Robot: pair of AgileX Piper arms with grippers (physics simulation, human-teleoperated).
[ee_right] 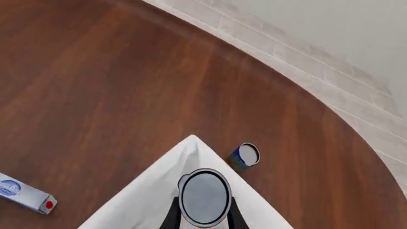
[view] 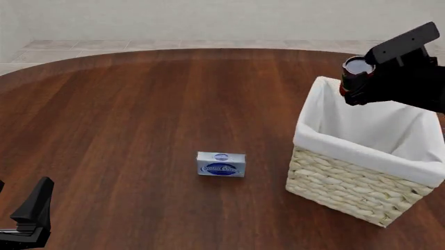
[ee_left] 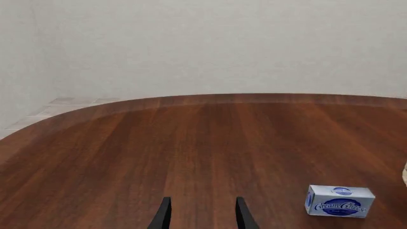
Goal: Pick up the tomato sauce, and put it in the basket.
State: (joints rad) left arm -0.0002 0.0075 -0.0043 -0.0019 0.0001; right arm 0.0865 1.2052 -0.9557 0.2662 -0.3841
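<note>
Two arms: one working, one idle.
Left wrist view: left gripper point(ee_left: 202, 214) fingers parted, nothing between them, above bare wooden table point(ee_left: 190, 143); blue-and-white box point(ee_left: 340, 201) lies near, apart from it.
Front view: right gripper point(view: 358, 83) carries the tomato sauce point(view: 355, 73) aloft over the far corner of the basket point(view: 361, 177); can upright, silvery top showing, clear of the white lining point(view: 368, 130).
Right wrist view: fingers clamped on either side of the can, the basket's corner directly beneath; a second, blue can point(ee_right: 245, 156) stands on the table just outside that corner.
Step in hand: carry done in my judgement, placing pending.
Next move: shift further over the basket's middle, lower, then release; a drop from here risks striking the rim.
</note>
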